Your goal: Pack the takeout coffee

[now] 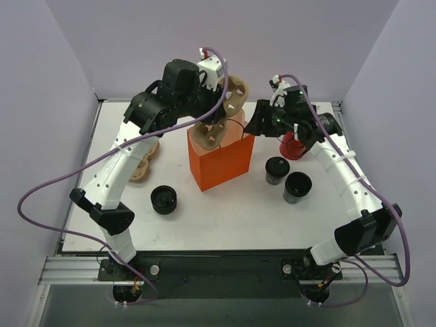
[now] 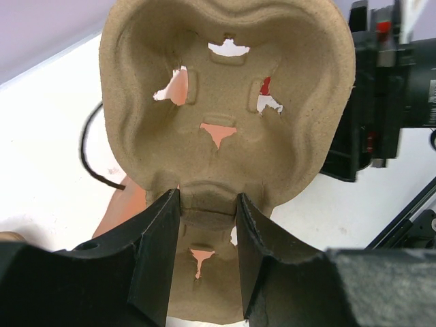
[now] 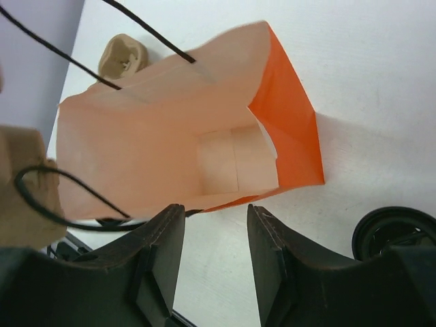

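Two small dark cups with black rims, the takeout coffee (image 1: 275, 169) and its twin (image 1: 298, 187), stand on the table right of the orange paper bag (image 1: 221, 160). My left gripper (image 1: 214, 102) (image 2: 208, 211) is shut on the narrow middle of a brown pulp cup carrier (image 1: 221, 112) (image 2: 225, 88), which hangs tilted over the bag's open mouth. Beside the bag's right top edge, my right gripper (image 1: 261, 125) (image 3: 214, 211) is open with nothing between its fingers. The right wrist view looks down into the bag (image 3: 170, 157), which shows nothing inside.
A red cup (image 1: 293, 145) stands behind the dark cups, under my right arm. A low ribbed black stack (image 1: 163, 199) sits front left of the bag. A second pulp carrier (image 1: 143, 160) (image 3: 122, 58) lies left. The bag's black handle loops (image 3: 61, 191) stick out.
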Action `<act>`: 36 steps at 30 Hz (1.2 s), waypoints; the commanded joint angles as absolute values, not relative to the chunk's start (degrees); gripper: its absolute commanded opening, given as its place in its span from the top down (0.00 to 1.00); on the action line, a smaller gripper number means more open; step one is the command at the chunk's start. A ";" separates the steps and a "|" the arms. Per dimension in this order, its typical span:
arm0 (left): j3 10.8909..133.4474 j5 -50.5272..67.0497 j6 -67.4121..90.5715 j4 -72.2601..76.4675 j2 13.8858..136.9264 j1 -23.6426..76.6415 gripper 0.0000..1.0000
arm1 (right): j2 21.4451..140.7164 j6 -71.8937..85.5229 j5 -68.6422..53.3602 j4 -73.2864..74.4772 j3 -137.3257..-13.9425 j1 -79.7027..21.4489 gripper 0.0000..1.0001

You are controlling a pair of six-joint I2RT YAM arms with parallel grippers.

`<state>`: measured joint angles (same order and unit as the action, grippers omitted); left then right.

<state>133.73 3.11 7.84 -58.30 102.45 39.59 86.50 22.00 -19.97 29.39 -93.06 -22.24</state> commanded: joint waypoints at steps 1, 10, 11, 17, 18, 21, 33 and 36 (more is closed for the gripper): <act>135.62 2.02 7.12 -57.92 100.46 39.73 0.72 | 81.04 12.49 -32.49 22.86 -90.01 -18.64 0.57; 135.44 1.32 7.03 -57.92 98.26 39.64 0.72 | 80.95 -3.41 -52.89 20.74 -89.91 -15.12 0.49; 135.00 1.32 6.86 -57.83 97.91 39.64 0.72 | 80.95 -5.52 -55.43 20.74 -89.83 -15.20 0.48; 133.86 2.90 6.77 -56.95 96.42 39.64 0.72 | 80.95 -10.19 -55.63 14.78 -88.42 -15.99 0.45; 133.34 2.90 6.77 -56.95 96.42 39.64 0.72 | 81.38 -10.11 -54.68 12.85 -88.07 -16.08 0.45; 132.63 3.08 6.50 -56.95 96.06 39.64 0.72 | 82.70 -12.74 -55.46 12.39 -89.03 -17.66 0.46; 133.95 2.64 6.06 -56.34 97.65 38.50 0.73 | 84.11 -25.31 -50.89 12.39 -89.91 -23.64 0.51; 133.24 1.94 6.06 -56.60 97.03 38.23 0.73 | 84.64 -27.23 -51.07 12.74 -90.61 -23.64 0.60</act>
<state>131.31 2.22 6.61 -58.54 97.56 38.81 83.59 -21.19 -49.89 15.99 -88.53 -23.35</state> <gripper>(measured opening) 0.454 0.444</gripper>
